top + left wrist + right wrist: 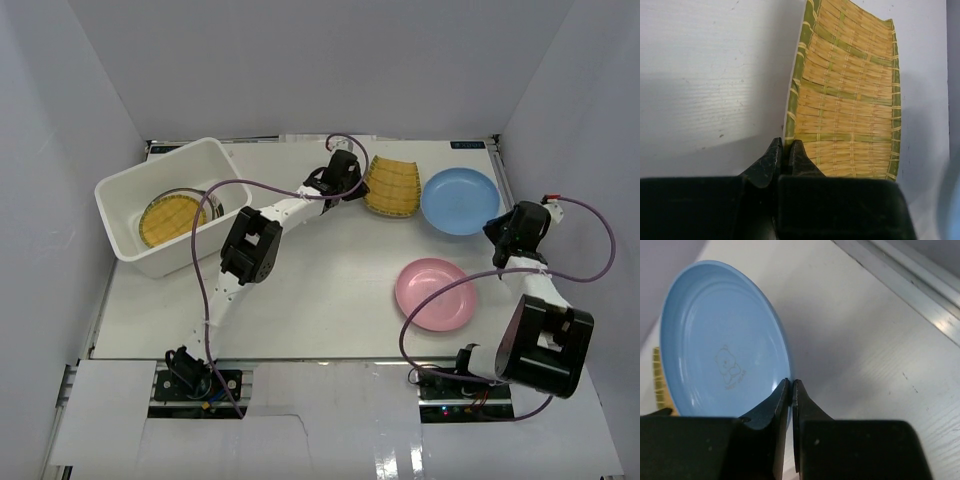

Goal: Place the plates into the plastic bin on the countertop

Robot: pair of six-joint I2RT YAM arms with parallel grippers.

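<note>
— What is in the bin [180, 250]?
— A round woven plate [172, 220]. What lies under it, I cannot tell.
— The left gripper [784, 150]?
— It pinches the rectangular woven plate [850, 95] by its edge, I think to lift it.
— The right gripper [791, 386]?
— It is clamped on the blue plate [720, 340] rim, for the same reason. The pink plate [436, 294] lies on the countertop [330, 290].
</note>
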